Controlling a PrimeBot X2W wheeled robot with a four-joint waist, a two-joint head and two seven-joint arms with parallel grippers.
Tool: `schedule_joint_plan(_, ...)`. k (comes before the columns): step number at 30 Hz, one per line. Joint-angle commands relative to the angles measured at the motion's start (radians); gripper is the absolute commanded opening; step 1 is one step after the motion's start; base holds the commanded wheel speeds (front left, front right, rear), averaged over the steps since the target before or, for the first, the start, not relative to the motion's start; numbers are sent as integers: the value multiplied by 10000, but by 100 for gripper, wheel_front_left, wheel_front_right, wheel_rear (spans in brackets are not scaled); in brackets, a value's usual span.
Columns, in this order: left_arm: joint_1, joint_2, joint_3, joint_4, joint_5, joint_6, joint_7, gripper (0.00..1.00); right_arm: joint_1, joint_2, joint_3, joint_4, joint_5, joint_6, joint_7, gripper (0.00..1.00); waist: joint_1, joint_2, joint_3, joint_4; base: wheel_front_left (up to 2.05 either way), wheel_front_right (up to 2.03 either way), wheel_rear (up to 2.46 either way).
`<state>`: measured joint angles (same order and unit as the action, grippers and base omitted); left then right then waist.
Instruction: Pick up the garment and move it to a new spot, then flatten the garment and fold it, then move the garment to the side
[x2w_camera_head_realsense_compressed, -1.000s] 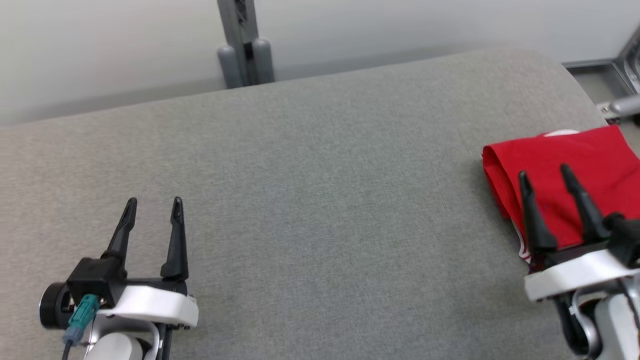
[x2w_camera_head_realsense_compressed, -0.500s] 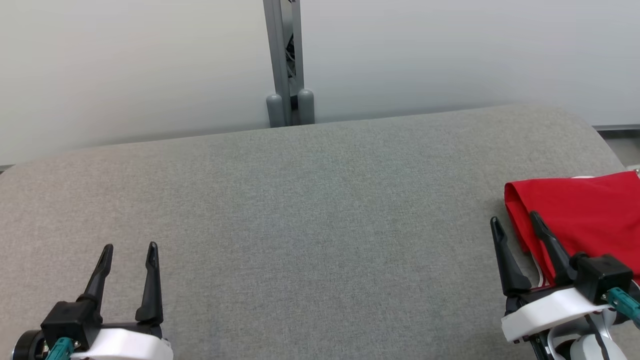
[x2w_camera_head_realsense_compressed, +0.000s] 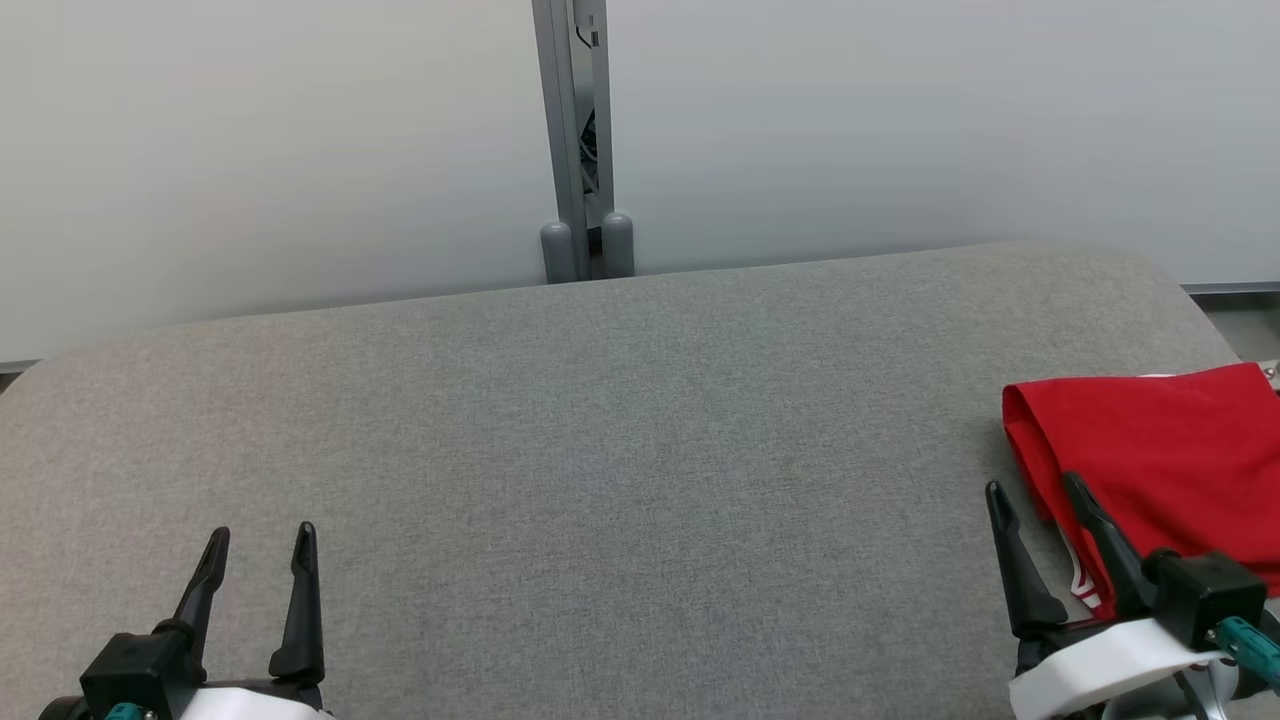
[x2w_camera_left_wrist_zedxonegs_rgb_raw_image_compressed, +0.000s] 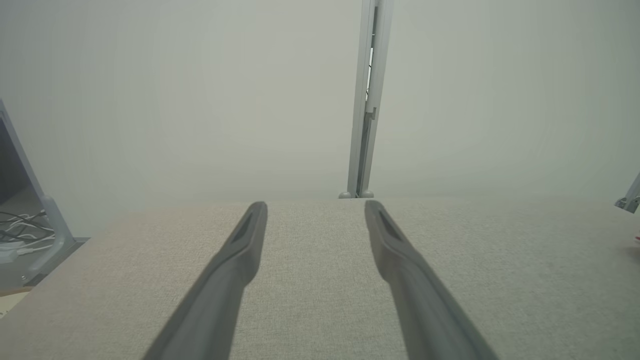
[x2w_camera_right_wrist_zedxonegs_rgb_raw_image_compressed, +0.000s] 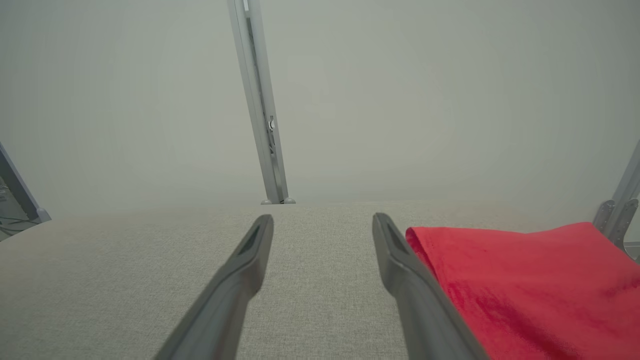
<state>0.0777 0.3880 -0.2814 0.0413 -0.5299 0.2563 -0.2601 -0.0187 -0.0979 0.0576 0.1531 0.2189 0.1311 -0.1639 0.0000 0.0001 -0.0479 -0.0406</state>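
Observation:
The garment (x2w_camera_head_realsense_compressed: 1170, 450) is red with a bit of white trim, folded into a flat packet at the right end of the grey padded table (x2w_camera_head_realsense_compressed: 620, 430); in the right wrist view the garment (x2w_camera_right_wrist_zedxonegs_rgb_raw_image_compressed: 525, 285) lies just right of my fingers. My right gripper (x2w_camera_head_realsense_compressed: 1035, 490) is open and empty at the garment's near left corner, one finger in front of its edge. My left gripper (x2w_camera_head_realsense_compressed: 260, 535) stands open and empty at the near left of the table. Both wrist views, the left gripper (x2w_camera_left_wrist_zedxonegs_rgb_raw_image_compressed: 315, 207) and the right gripper (x2w_camera_right_wrist_zedxonegs_rgb_raw_image_compressed: 322, 220), show spread fingers with bare cloth between.
A grey metal post (x2w_camera_head_realsense_compressed: 580, 140) rises behind the table against a pale wall. A metal frame part (x2w_camera_right_wrist_zedxonegs_rgb_raw_image_compressed: 620, 210) stands past the table's right end. Cables (x2w_camera_left_wrist_zedxonegs_rgb_raw_image_compressed: 20, 240) lie off the left end. The middle of the table is bare grey fabric.
The head view has swung and lifted, showing more wall. Both grippers now sit lower in the picture, and the right gripper has come off the top of the garment to its near left corner.

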Motion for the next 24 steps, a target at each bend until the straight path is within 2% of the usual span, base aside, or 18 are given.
schedule_joint_plan(1, 70, -3, 54, 21, -15, -30, -37, 100, 86, -7, -35, -23, -4, -6, 51, 100, 0, -1, -10, -4, 0, 0, 0)
schedule_joint_plan(24, -81, -10, -58, 212, 49, -29, -38, 100, 121, 107, -37, -172, 87, -6, 136, 100, 0, -1, -4, 131, 0, 0, 0)
